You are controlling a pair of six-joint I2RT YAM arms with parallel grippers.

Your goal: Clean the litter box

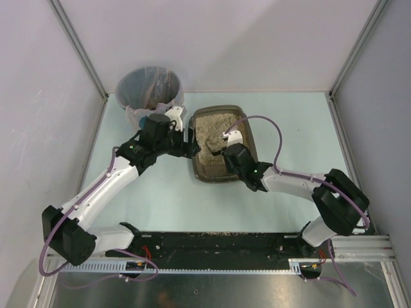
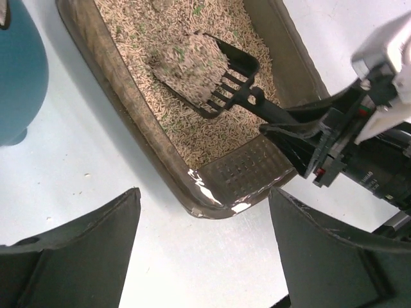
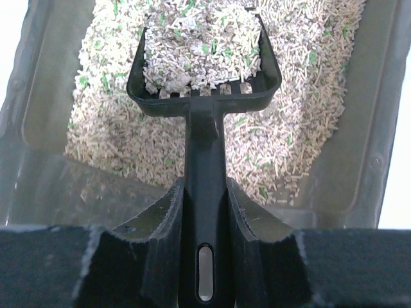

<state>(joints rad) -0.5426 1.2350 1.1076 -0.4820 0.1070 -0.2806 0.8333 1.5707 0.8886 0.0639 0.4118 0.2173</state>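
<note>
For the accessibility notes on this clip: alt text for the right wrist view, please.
The right gripper is shut on the handle of a black slotted scoop, its bowl heaped with beige pellets, inside the litter box. More pellets, flecked with green, cover most of the box floor.

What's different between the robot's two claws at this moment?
The left claw stands wide open and holds nothing; the right claw is shut on the handle of the black scoop. The left claw sits outside the litter box, near a corner; the right claw reaches over the box, its scoop heaped with litter. Both are black, two-fingered and close to the box.
</note>
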